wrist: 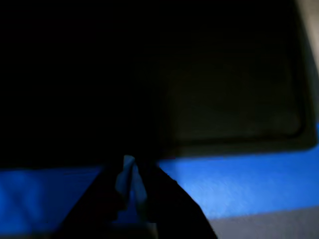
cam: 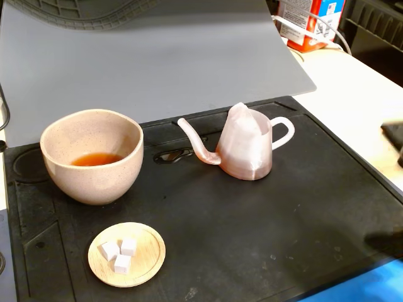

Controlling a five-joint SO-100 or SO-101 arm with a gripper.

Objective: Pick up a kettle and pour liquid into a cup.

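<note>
In the fixed view the pale-pink ridged kettle (cam: 247, 148) stands upright on the black mat (cam: 252, 239), its thin spout pointing left toward the cup and its white loop handle on the right. The beige-pink speckled cup (cam: 92, 155) stands at the mat's left with a shallow pool of amber liquid (cam: 96, 159) in it. In the dim wrist view my gripper (wrist: 129, 164) enters from the bottom, its dark fingers meeting at the tips with nothing between them, over the blue surface (wrist: 239, 181) at the mat's edge. The kettle and the cup are out of that view.
A small wooden dish (cam: 127, 254) with three white cubes lies in front of the cup. A grey sheet (cam: 157, 63) lies behind the mat. An orange-and-white box (cam: 308, 22) stands at the back right. A dark blurred part (cam: 393, 135) shows at the right edge.
</note>
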